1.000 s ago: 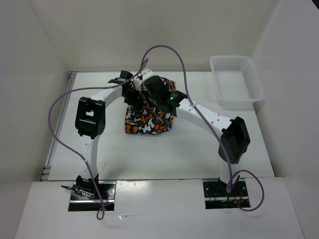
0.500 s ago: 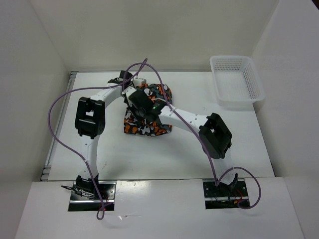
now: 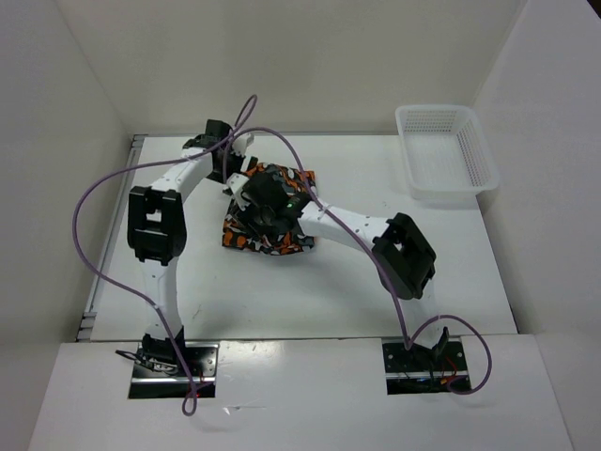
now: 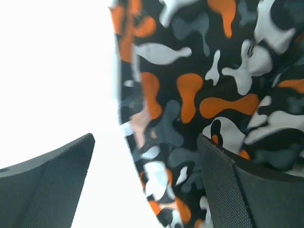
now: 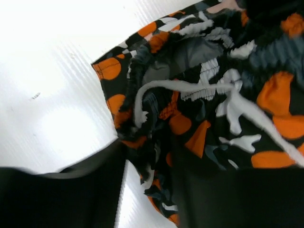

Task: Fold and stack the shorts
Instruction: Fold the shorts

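Left hand (image 4: pixel 146 156) agape — shorts (image 4: pixel 213 95) edge beneath

The left gripper (image 4: pixel 145 142) hangs at the far-left edge of the shorts (image 3: pixel 285 178), jaws spread wide; the right gripper (image 5: pixel 146 159) sits low over them, jaws parted.

1 white plastic lattice basket (image 3: pixel 449 186) is sitting open side up at the far right corner of the white table (image 3: pixel 310 282), with plain white walls (image 3: pixel 282 56) standing around it.
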`<control>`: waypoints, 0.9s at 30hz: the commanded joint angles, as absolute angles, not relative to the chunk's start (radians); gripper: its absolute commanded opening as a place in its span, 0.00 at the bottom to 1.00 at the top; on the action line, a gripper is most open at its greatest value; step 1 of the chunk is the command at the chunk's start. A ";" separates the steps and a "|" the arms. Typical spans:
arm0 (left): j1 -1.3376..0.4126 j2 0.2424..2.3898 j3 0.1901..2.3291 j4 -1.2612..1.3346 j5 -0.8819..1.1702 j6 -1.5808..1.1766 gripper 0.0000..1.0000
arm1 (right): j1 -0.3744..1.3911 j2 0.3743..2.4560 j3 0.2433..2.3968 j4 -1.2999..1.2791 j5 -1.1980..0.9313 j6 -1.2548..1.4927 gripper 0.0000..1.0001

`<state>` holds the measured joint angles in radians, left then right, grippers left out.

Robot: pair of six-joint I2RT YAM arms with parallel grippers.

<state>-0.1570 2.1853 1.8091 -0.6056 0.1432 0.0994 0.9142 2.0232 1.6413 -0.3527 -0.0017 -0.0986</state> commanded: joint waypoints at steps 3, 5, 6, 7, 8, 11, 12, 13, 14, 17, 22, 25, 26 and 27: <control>-0.134 2.083 1.884 -0.623 0.114 0.091 0.98 | 0.925 2.063 1.695 -0.314 -0.052 -0.123 0.60; -0.114 2.062 1.894 -0.632 0.104 0.091 0.98 | 0.925 2.072 1.730 -0.314 -0.063 -0.123 0.68; -0.104 2.062 1.911 -0.632 0.104 0.091 0.98 | 0.925 2.072 1.750 -0.327 -0.077 -0.111 0.68; -0.091 2.050 1.925 -0.646 0.104 0.113 0.98 | 0.925 2.072 1.788 -0.337 -0.086 -0.097 0.69; -0.091 2.034 1.936 -0.658 0.095 0.124 0.98 | 0.925 2.056 1.805 -0.337 -0.103 -0.097 0.70; -0.091 2.005 1.982 -0.669 0.098 0.149 0.98 | 0.925 1.990 1.862 -0.359 -0.150 -0.069 0.72; -0.091 1.994 2.000 -0.687 0.119 0.149 0.99 | 0.925 1.968 1.876 -0.374 -0.162 -0.069 0.73; -0.091 1.994 2.037 -0.713 0.152 0.149 0.99 | 0.925 1.923 1.876 -0.383 -0.163 -0.069 0.73; -0.091 1.994 2.051 -0.727 0.243 0.149 0.99 | 0.925 1.898 1.876 -0.383 -0.163 -0.086 0.73; -0.104 1.985 2.063 -0.758 0.408 0.137 0.98 | 0.925 1.768 1.766 -0.397 -0.073 -0.126 0.48; -0.170 2.023 1.977 -0.758 0.594 0.118 0.88 | 0.797 1.556 1.476 -0.302 -0.006 -0.078 0.04; -0.184 2.074 1.921 -0.758 0.630 0.106 0.77 | 0.738 1.581 1.447 -0.325 -0.055 -0.020 0.00; -0.196 2.089 1.921 -0.758 0.630 0.106 0.75 | 0.727 1.604 1.433 -0.336 -0.078 -0.020 0.00; -0.205 2.121 1.907 -0.758 0.605 0.106 0.71 | 0.718 1.653 1.424 -0.345 -0.122 -0.020 0.00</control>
